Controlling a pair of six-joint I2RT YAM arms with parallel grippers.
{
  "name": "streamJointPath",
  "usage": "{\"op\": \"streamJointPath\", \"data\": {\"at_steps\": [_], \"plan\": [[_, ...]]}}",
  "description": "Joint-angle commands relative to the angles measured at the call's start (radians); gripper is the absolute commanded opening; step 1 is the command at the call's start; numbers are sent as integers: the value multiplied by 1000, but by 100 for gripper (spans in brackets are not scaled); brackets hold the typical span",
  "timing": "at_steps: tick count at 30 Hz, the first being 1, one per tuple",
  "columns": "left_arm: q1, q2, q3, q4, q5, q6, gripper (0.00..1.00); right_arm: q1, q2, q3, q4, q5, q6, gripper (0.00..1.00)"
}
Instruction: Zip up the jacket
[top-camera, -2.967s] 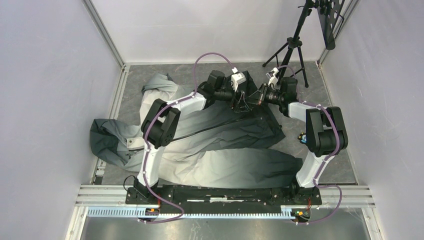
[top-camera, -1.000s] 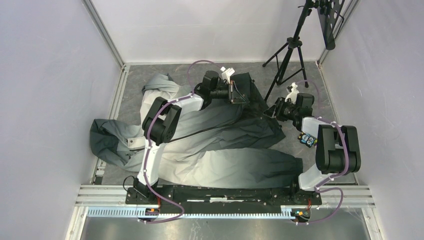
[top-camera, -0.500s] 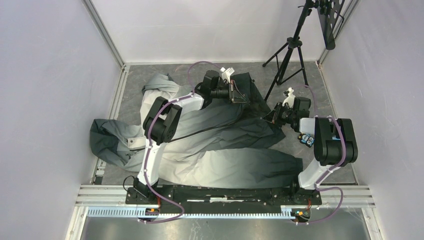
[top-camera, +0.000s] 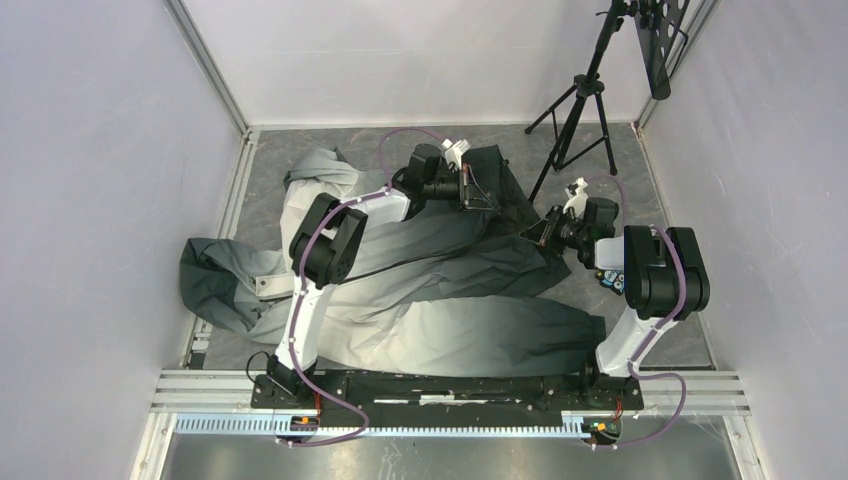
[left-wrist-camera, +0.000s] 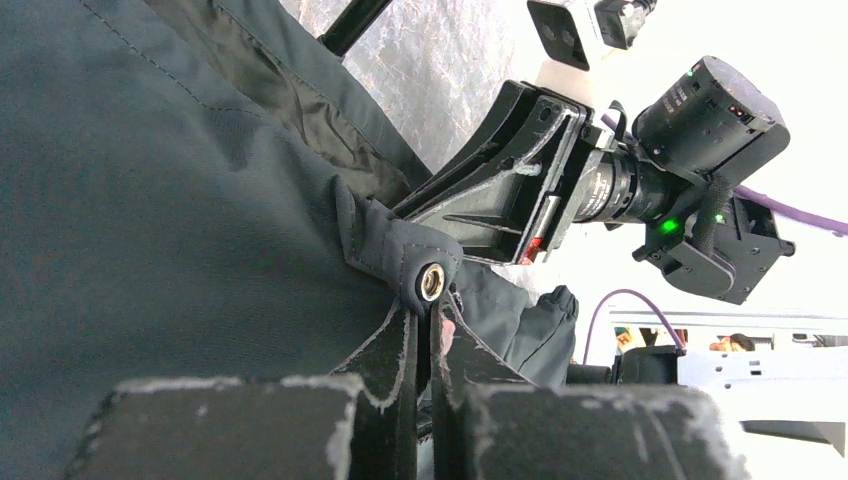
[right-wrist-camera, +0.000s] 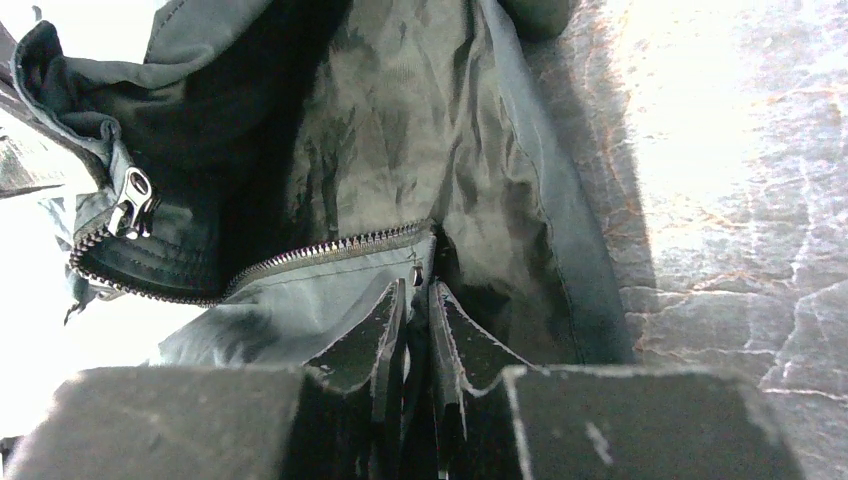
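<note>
The jacket (top-camera: 420, 300) lies spread over the floor, pale grey at the left and charcoal at the right. My left gripper (top-camera: 478, 195) is at its far dark corner. It is shut on a fabric tab (left-wrist-camera: 395, 245) that carries a brass snap (left-wrist-camera: 432, 281). My right gripper (top-camera: 537, 232) is at the jacket's right edge. It is shut on the dark fabric just under the end of the zipper teeth (right-wrist-camera: 330, 248). The zipper slider (right-wrist-camera: 135, 195) hangs at the left, apart from the fingers (right-wrist-camera: 375, 330). The teeth run open along one side.
A black tripod (top-camera: 580, 100) stands at the back right, close behind the right arm. White walls close in both sides. An aluminium rail (top-camera: 450, 385) crosses the front by the arm bases. A small coloured object (top-camera: 612, 280) lies beside the right arm.
The right gripper has moved down from beside the left gripper to the jacket's edge and closed on the fabric. The left gripper has closed on the tab and stayed in place.
</note>
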Motion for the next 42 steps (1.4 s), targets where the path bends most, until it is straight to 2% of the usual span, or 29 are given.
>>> {"op": "streamJointPath", "data": {"at_steps": [1, 4, 9, 13, 16, 19, 22, 27, 31, 32, 34, 36, 39, 42], "plan": [[-4, 2, 39, 27, 9, -34, 2, 10, 20, 25, 80, -6, 13, 14], [-4, 6, 45, 32, 16, -28, 2, 13, 14, 33, 86, 13, -18, 0], [3, 2, 58, 50, 66, 61, 2, 37, -43, -34, 174, -51, -96, 0], [4, 9, 65, 119, 151, 130, 2, 62, -86, -111, 334, -167, -61, 0], [6, 10, 71, 169, 195, 168, 2, 109, -139, -124, 351, -204, -98, 0], [16, 24, 89, 245, 228, 144, 2, 141, -175, -127, 353, -246, -132, 0], [34, 57, 100, 416, 268, 7, 2, 162, -184, -135, 361, -262, -168, 0], [34, 45, 71, 467, 289, -5, 2, 166, -161, -124, 404, -279, -124, 0], [44, 32, 55, 475, 320, 9, 2, 164, -157, -84, 342, -307, -98, 0], [50, 30, 54, 467, 316, 10, 2, 159, -163, -73, 299, -284, -122, 1], [57, 23, 49, 451, 299, 12, 2, 147, -172, -8, 62, -158, -240, 4], [57, 13, 48, 416, 271, 25, 2, 148, -162, 54, -134, 33, -346, 6], [52, -2, 46, 364, 202, 33, 2, 146, -138, 58, -103, 131, -333, 12], [46, -6, 46, 368, 170, 2, 2, 145, -67, 89, -68, 205, -260, 12]]}}
